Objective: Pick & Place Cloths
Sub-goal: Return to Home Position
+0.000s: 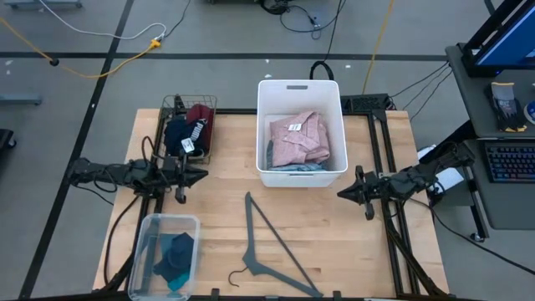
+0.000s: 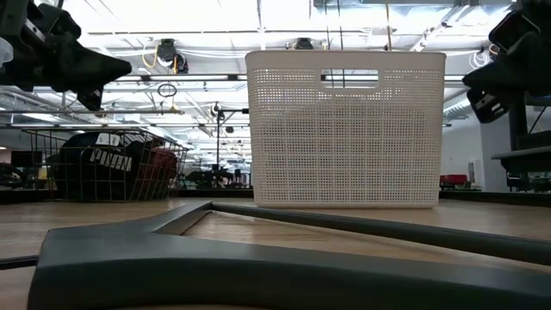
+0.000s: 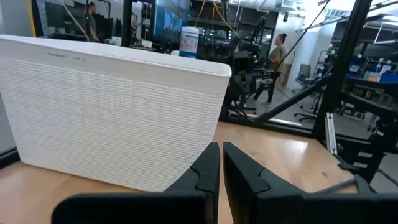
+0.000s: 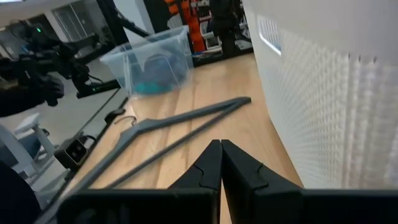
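Pink folded cloth (image 1: 299, 138) lies in the white plastic bin (image 1: 262, 125), between my left end effector (image 1: 202, 176) and right end effector (image 1: 341, 192), both closed and empty.

**Even Light From Above, Hard Backlight at Table Height**

The high view is bright and evenly lit from overhead. The table (image 1: 334, 242) carries only faint, short shadows, the hanger (image 1: 252, 261) barely casts one, and the pink cloth (image 1: 299, 138) lies plainly lit inside the white bin (image 1: 261, 134). In the low view the ceiling lights (image 2: 172, 21) glare to white, so the wire basket (image 2: 103, 176) and its contents turn dark against them. In the 2 wrist views the room's lamps burn out pale patches, and the bin's wall washes out near the right wrist camera.
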### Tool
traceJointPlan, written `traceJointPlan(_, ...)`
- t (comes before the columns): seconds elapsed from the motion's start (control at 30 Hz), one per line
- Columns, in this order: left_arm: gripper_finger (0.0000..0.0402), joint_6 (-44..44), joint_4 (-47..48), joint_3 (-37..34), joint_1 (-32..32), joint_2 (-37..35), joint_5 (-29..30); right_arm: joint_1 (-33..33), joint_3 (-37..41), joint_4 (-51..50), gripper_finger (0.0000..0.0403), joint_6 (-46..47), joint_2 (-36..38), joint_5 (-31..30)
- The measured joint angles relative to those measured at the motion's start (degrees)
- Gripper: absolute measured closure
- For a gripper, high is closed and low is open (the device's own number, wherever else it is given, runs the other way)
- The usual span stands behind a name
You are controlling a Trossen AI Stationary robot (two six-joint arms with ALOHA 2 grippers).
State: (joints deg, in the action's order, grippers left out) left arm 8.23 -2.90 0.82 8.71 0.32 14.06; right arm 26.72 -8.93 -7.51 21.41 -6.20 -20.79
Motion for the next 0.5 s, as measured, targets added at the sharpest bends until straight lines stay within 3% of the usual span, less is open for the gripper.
traceJointPlan(0.23,0.038,-1.3,0.2,0.0,0.0,0.0,1.0,0.0,1.9,0.8,0.0403,-3.7,0.0,0.3)
traceJointPlan(0.5,0.038,-12.5,-0.3,0.0,0.0,0.0,0.9,0.0,2.0,0.5,0.0403,-14.6,0.0,0.2)
